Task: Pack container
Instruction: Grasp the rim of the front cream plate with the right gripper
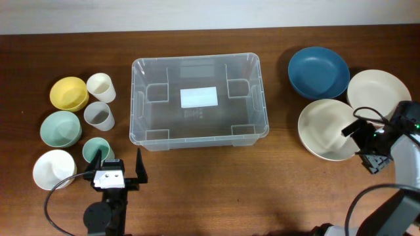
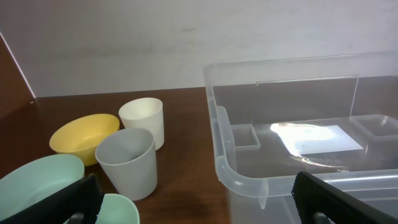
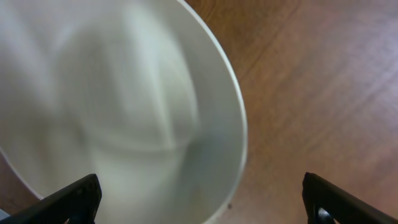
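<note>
The container [image 1: 136,98], a large clear plastic bin with a white label on its base, stands empty at the table's middle; its near corner shows in the left wrist view [image 2: 242,177]. My left gripper [image 1: 119,169] is open and empty in front of the bin's left corner, beside a small green cup [image 1: 96,149]. My right gripper [image 1: 363,145] is open, its jaws straddling the right rim of a cream bowl [image 1: 326,129], which fills the left side of the right wrist view [image 3: 124,106]. Its fingertips [image 3: 202,199] touch nothing.
Left of the bin stand a yellow bowl [image 1: 69,93], a pale green bowl [image 1: 60,128], a white bowl [image 1: 54,169], a cream cup [image 1: 101,86] and a grey cup [image 1: 99,116]. At right lie a blue bowl [image 1: 318,72] and a cream plate [image 1: 378,90].
</note>
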Controlling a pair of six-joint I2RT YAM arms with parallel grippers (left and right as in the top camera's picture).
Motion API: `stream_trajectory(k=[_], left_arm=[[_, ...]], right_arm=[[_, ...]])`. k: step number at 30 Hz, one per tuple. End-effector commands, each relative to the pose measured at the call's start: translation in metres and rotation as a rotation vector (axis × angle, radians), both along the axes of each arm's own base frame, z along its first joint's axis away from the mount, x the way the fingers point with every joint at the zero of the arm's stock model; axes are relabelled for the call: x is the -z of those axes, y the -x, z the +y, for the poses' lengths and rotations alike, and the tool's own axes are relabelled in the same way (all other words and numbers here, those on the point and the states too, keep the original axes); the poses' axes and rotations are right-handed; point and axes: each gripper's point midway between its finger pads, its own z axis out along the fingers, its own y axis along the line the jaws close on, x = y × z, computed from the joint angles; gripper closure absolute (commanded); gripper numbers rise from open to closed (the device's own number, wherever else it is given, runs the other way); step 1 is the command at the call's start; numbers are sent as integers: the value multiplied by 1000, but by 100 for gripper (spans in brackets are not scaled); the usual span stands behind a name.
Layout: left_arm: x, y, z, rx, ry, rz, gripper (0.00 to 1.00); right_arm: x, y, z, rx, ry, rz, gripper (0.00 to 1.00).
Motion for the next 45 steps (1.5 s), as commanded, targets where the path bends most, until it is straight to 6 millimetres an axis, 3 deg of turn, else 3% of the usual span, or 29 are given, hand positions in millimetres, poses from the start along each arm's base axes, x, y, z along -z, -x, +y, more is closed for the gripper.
stream_trajectory(k=[1, 19, 29, 37, 45], left_arm=[[1, 0, -1, 8, 7, 0, 1], [1, 0, -1, 8, 7, 0, 1], [1, 0, -1, 8, 7, 0, 1], [1, 0, -1, 8, 7, 0, 1], [1, 0, -1, 8, 7, 0, 1]], right_arm=[[9, -7, -3, -14, -15, 0, 1], [48, -18, -15, -9, -17, 43, 0], [55, -23, -18, -8, -12, 34, 21], [56, -26, -20, -3, -7, 24, 46], [64, -22, -18, 2, -21, 47, 59]])
